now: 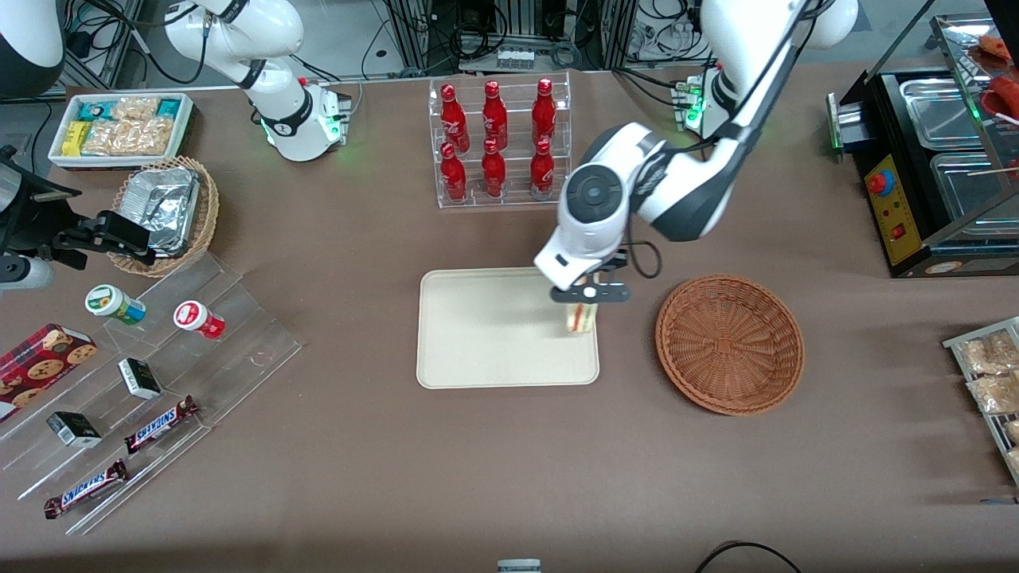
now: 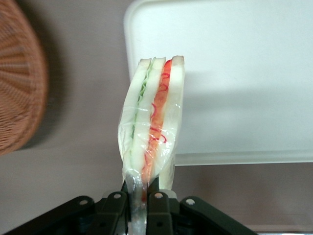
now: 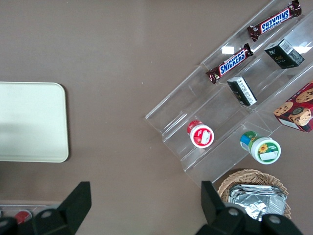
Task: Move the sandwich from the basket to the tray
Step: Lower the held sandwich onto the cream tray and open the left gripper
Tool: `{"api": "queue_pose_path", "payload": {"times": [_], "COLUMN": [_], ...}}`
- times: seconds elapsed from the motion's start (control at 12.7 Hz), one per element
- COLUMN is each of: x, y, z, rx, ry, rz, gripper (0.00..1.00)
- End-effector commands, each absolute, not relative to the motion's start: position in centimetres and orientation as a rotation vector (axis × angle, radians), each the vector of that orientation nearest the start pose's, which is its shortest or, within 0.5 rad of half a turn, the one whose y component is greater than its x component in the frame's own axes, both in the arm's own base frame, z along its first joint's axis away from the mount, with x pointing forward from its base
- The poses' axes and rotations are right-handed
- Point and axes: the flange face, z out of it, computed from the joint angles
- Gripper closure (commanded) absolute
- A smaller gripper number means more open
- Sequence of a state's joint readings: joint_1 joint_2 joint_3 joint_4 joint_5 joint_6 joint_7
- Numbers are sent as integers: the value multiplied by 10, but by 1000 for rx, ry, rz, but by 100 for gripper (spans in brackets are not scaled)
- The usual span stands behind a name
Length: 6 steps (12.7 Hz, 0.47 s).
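Nearest the front camera, Snickers bars (image 1: 162, 424) and small dark cartons (image 1: 74, 429) lie on a clear stepped display stand (image 1: 231, 318) toward the parked arm's end of the table (image 1: 334, 477), with a cookie box (image 1: 38, 368) and two capped cups (image 1: 116, 305) on its higher steps. The shallow reddish-brown basket (image 1: 729, 344) sits toward the working arm's end, just beside the tray (image 1: 486, 334) but apart from it; nothing shows inside it. The cream tray lies flat near the table's middle. At the tray's edge closest to the basket, the hand (image 1: 590, 294) hangs above the rim, its fingers (image 2: 159, 203) pinched tight on the wrapped sandwich (image 2: 152, 122). The sandwich stands on edge in clear film, white bread layers with green and red filling showing, its free end over the tray just inside its edge; whether it touches the tray cannot be told. Farther from the camera stands a clear rack of red bottles (image 1: 497, 139). Toward the parked arm's end are a tan wicker basket of foil containers (image 1: 169, 211) and a white bin of snack packets (image 1: 121, 127)
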<state>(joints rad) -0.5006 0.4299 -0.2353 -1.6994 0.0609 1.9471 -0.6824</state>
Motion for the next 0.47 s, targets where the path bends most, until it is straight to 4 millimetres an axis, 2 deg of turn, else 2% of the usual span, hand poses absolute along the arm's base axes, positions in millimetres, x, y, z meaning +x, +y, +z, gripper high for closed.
{"api": "queue_pose_path", "payload": {"times": [0.0,0.16,0.24,0.39], "x": [499,500,504,508], "y": [-441,-463,-465,-467], "z": [302,273,261,254], "rx": [-3028,-3002,-2990,-2990], "ry": [109,58,39,-14], "rz": [204,172,169,172], "gripper": [100,100,100,100]}}
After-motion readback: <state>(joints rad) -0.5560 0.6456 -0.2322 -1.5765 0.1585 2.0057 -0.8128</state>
